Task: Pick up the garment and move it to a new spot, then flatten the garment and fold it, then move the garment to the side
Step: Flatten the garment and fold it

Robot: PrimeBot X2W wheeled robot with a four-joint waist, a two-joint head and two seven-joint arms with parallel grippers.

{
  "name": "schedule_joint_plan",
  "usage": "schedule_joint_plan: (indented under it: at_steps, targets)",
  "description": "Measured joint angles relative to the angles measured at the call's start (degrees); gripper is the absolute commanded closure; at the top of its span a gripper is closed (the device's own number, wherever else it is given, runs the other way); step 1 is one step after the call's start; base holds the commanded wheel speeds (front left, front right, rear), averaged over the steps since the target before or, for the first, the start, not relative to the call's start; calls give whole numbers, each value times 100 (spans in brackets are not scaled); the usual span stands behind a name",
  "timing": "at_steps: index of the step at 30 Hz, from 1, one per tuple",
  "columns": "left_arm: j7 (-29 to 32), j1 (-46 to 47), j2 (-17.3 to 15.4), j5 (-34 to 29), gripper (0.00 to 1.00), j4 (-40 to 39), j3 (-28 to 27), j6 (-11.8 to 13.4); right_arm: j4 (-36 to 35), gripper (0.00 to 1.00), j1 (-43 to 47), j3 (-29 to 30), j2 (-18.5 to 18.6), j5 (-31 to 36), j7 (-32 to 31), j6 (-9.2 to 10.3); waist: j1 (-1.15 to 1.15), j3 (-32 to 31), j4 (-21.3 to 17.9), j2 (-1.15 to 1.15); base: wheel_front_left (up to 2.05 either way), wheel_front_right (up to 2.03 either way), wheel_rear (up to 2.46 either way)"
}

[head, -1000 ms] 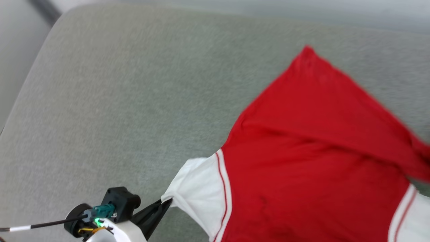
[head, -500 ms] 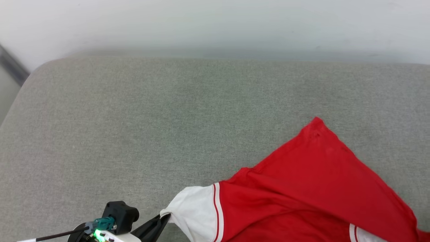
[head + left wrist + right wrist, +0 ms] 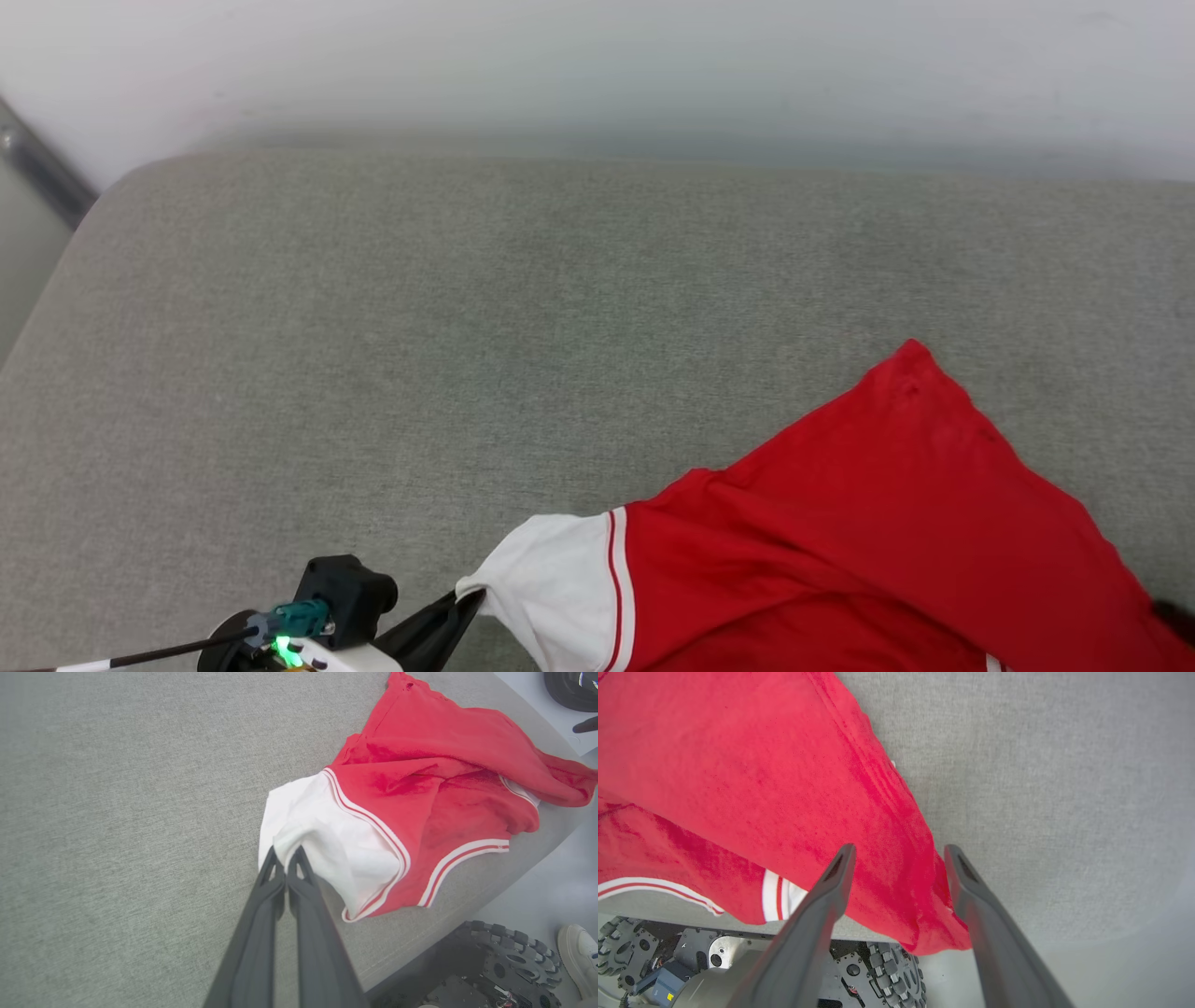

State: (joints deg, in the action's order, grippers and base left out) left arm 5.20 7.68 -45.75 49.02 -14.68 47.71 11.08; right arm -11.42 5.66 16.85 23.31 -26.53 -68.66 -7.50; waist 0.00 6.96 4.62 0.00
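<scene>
A grey fabric cushion (image 3: 373, 327) with rounded corners spread across the head view, with a pale wall (image 3: 597, 65) behind it. The garment (image 3: 887, 523) lay rumpled on the cushion's near right part, close to the front edge, red side up, with one red corner pointing toward the wall. In the left wrist view the garment (image 3: 420, 788) showed a red flap folded over its body and striped trim along the hem beside the cushion (image 3: 93, 812) edge. Its far red end reached past that edge. In the right wrist view the garment (image 3: 738, 765) ran slantwise over the cushion (image 3: 1041, 788), and a red corner hung off the edge above the robot's wheeled base (image 3: 887, 970). The base (image 3: 495, 961) also showed below the cushion in the left wrist view, on a pale floor (image 3: 551, 886).

The white sleeve (image 3: 317, 835) bunched at the garment's left end, drawn to a point. The left gripper (image 3: 286, 851) had its fingers pressed together on that point, pinching the sleeve cloth. In the head view the left gripper (image 3: 462, 602) sat at the bottom, touching the sleeve (image 3: 551, 579). The right gripper (image 3: 899, 851) held its fingers spread wide, straddling the garment's red edge and gripping nothing.

A white shoe (image 3: 577, 956) of a person stood on the floor beside the base.
</scene>
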Motion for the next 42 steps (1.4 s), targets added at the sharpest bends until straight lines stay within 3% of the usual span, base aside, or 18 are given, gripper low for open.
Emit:
schedule_joint_plan:
  at_steps: [8, 17, 25, 34, 35, 36, 37, 38, 39, 42]
  targets:
    - [14, 258, -1, -247, 100, -229, 35, -49, -297, 0, -1286, -328, 92, -179, -302, 0, 1, 328, 335, 0, 0, 0, 0]
    - [16, 633, 250, -350, 100, -181, 99, -264, 647, 0, -2624, -1055, 144, 519, -638, 0, 1, 884, 865, 0, 0, 0, 0]
    - [8, 1026, 690, -499, 100, -29, 264, -486, 1325, 0, -3018, -1112, 259, 812, -643, 0, 2, 1384, 1312, 0, 0, 0, 0]
    - [-94, 1133, 840, -506, 100, 185, 293, -563, 1546, 0, -3005, -1411, 476, 929, -667, 0, 1, 1628, 1560, 0, 0, 0, 0]
    - [-112, 1145, 856, -506, 100, 196, 292, -576, 1547, 9, -2993, -1422, 495, 927, -689, 0, 0, 1634, 1574, 0, 0, 0, 0]
    - [-131, 1155, 868, -506, 100, 209, 290, -586, 1548, 40, -2978, -1421, 511, 911, -702, 0, 0, 1637, 1588, 0, 0, 0, 0]
    - [-145, 1162, 877, -506, 100, 222, 291, -592, 1552, 62, -2963, -1417, 525, 893, -702, 0, 0, 1638, 1601, 0, 0, 0, 0]
    - [-164, 1163, 888, -506, 100, 242, 291, -601, 1555, 91, -2949, -1418, 541, 886, -702, 0, 0, 1635, 1611, 0, 0, 0, 0]
    - [-170, 1164, 895, -506, 100, 261, 290, -603, 1553, 100, -2940, -1422, 547, 880, -693, 0, 0, 1627, 1617, 0, 0, 0, 0]
    - [-191, 1166, 912, -504, 100, 316, 298, -604, 1570, 100, -2857, -1447, 567, 784, -495, 0, 0, 1558, 1627, 0, 0, 0, 0]
